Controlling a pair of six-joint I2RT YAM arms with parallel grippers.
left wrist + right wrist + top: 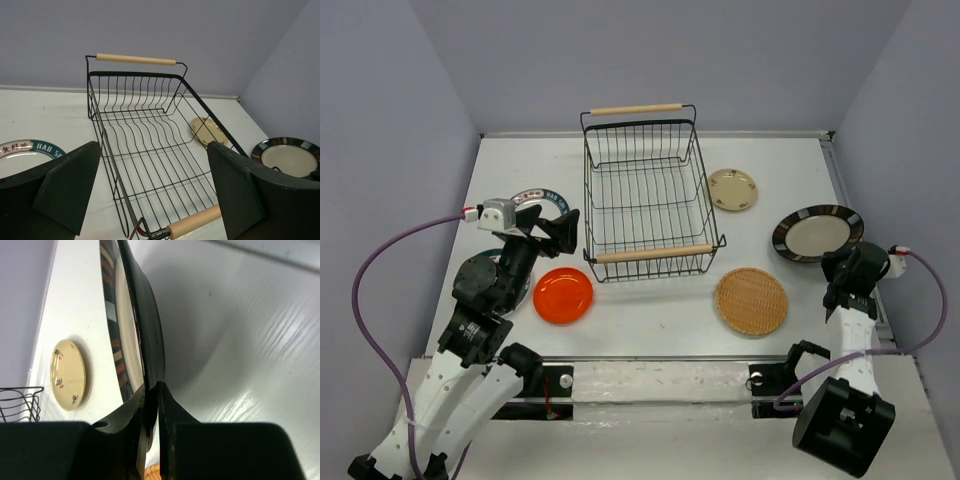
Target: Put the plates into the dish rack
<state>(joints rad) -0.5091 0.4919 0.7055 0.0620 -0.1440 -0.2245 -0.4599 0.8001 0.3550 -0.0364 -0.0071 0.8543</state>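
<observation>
Right gripper point(152, 390): jaws pinched on the rim of the black-rimmed plate point(817, 232); plate sits right of the dish rack point(654, 254)
Left gripper point(152, 187): jaws spread wide, gripping nothing; beside the rack's left side
Orange plate point(563, 295), woven plate point(751, 300): flat on the table point(650, 320), near side of rack

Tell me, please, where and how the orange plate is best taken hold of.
Probably by its near rim. The orange plate lies flat, so only the raised rim offers a hold: one of the jaws inside, one under the lip. The dish rack crowds its far right, so the left gripper should approach from the near side.
</observation>
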